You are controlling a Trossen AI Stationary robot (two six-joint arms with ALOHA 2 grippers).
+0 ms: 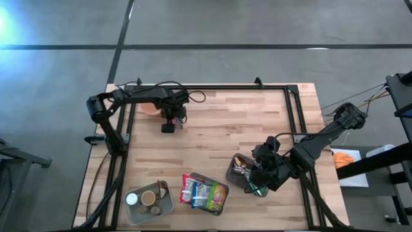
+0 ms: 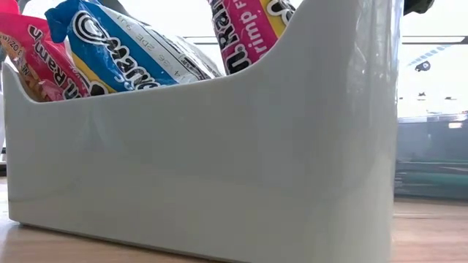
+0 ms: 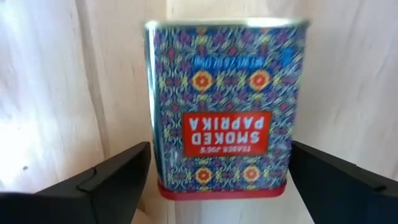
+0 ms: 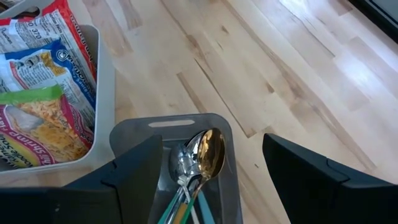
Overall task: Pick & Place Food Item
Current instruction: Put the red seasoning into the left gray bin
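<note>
A blue patterned tin (image 3: 224,106) with a red "Smoked Paprika" label lies flat on the wooden table. My left gripper (image 3: 219,149) points down over it, open, one finger on either side of the tin's near end and apart from it. In the high view this gripper (image 1: 170,122) is left of the table's centre and covers most of the tin. My right gripper (image 4: 212,140) hangs open above a grey bin (image 4: 227,134) holding spoons (image 4: 202,155), near the table's front right (image 1: 261,183).
A white bin (image 1: 206,193) of ramen packets (image 2: 124,51) stands at the front centre, filling the low view. A grey bin (image 1: 148,203) with round cans sits at the front left. A pinkish object (image 1: 149,109) lies under the left arm. Bare wood spans the middle.
</note>
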